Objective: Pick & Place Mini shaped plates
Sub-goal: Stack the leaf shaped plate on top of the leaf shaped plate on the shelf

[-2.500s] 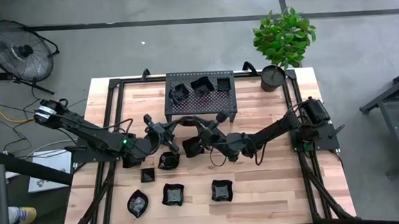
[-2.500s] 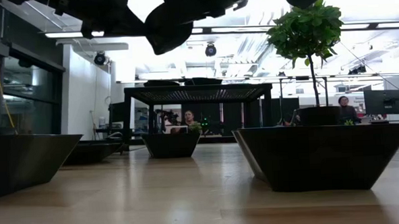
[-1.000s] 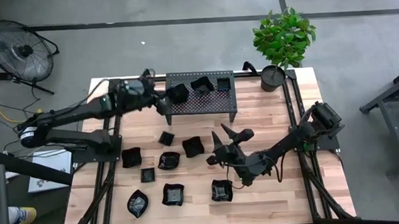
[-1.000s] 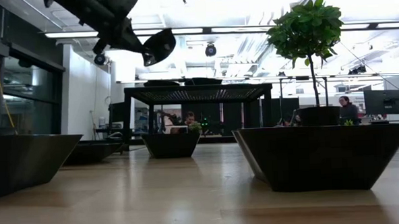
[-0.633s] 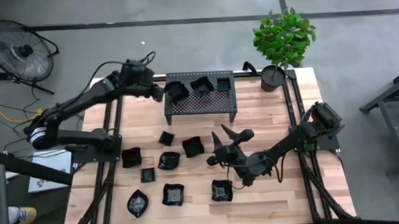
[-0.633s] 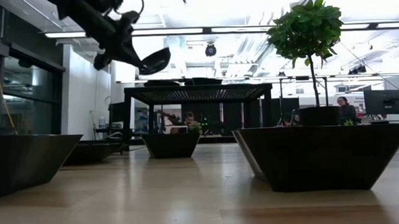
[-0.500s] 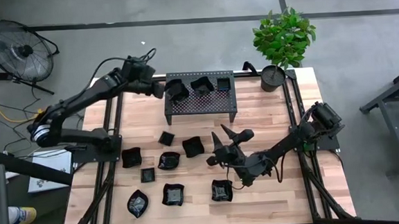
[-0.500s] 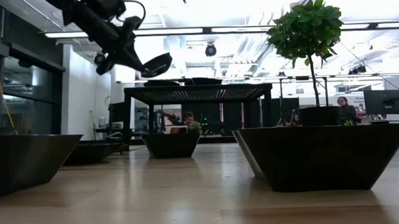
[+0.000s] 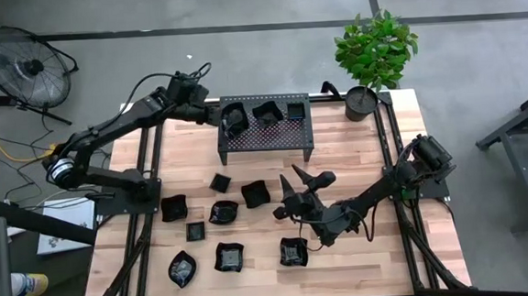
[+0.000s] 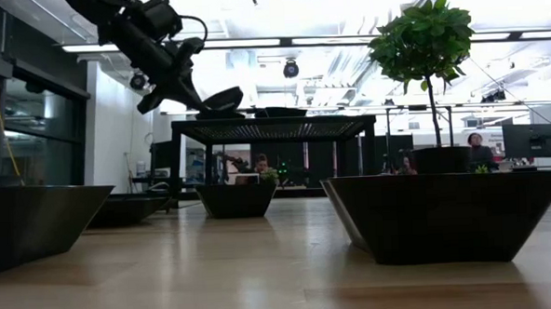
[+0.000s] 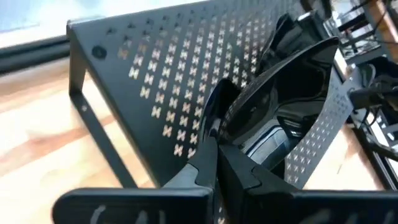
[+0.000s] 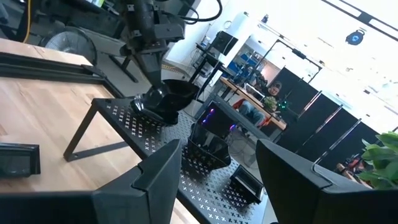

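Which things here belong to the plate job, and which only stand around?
Job:
- small glossy black dishes, on table and rack
- black perforated metal rack
- left pincer, shut on a dish
- right pincer, open

Not part of it:
- green potted plant
- floor fan

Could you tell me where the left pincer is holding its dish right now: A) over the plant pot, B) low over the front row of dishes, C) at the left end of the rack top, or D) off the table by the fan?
C: the left pincer is shut on a dish at the left end of the rack.
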